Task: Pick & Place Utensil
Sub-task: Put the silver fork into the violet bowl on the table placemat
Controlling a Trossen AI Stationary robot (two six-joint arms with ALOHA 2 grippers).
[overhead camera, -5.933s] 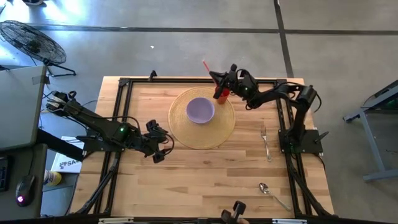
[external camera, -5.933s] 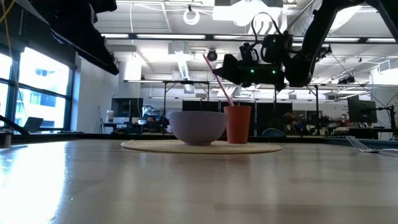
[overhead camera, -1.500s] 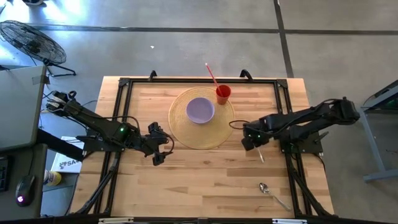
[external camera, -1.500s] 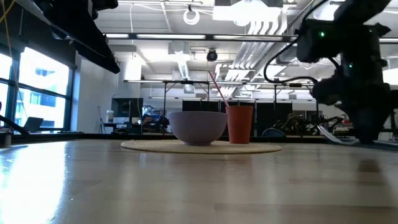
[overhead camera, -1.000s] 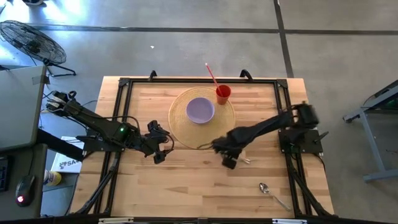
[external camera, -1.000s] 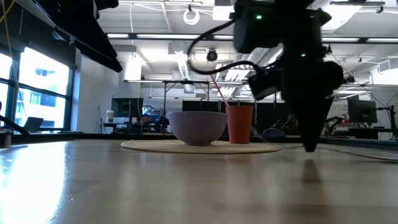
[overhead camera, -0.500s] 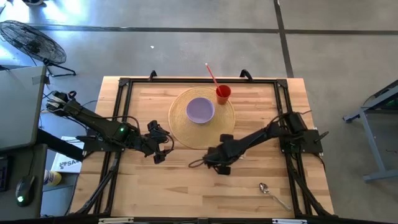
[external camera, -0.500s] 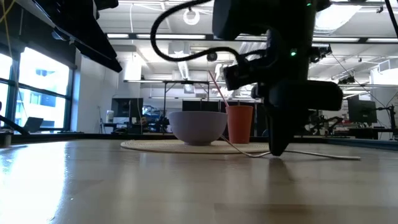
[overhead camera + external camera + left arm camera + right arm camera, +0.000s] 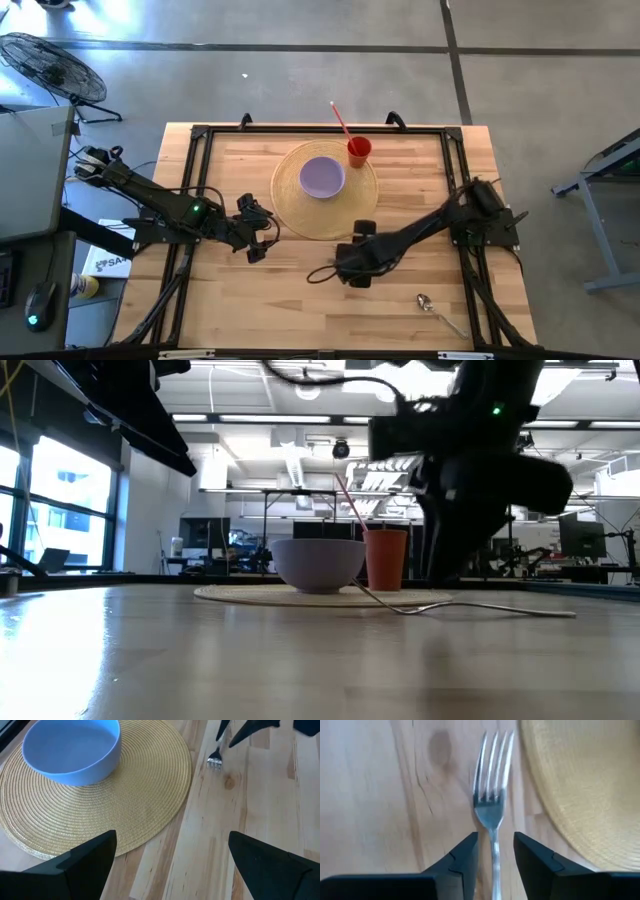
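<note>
A silver fork [image 9: 492, 795] lies flat on the wood table just off the near edge of the woven placemat [image 9: 570, 795]. Its tines point to the table's left, and its handle runs right in the low view [image 9: 470, 605]. My right gripper [image 9: 495, 837] is open above the handle, one finger on each side with a gap to both. In the high view it [image 9: 342, 268] hides the fork. My left gripper [image 9: 172, 870] is open and waits at the placemat's left [image 9: 258, 240]; its wrist view shows the fork's tines [image 9: 215, 762].
A lilac bowl [image 9: 322, 177] sits on the placemat [image 9: 300, 215]. A red cup with a straw [image 9: 358, 151] stands at the placemat's far right edge. A spoon [image 9: 435, 308] lies near the table's near right corner. Bare wood stretches along the near side.
My right gripper carried the fork toward the table's left and near side, from right of the placemat to its near edge, and lowered it. The fork now lies on the table. The gripper has risen a little and stands clear of it.
</note>
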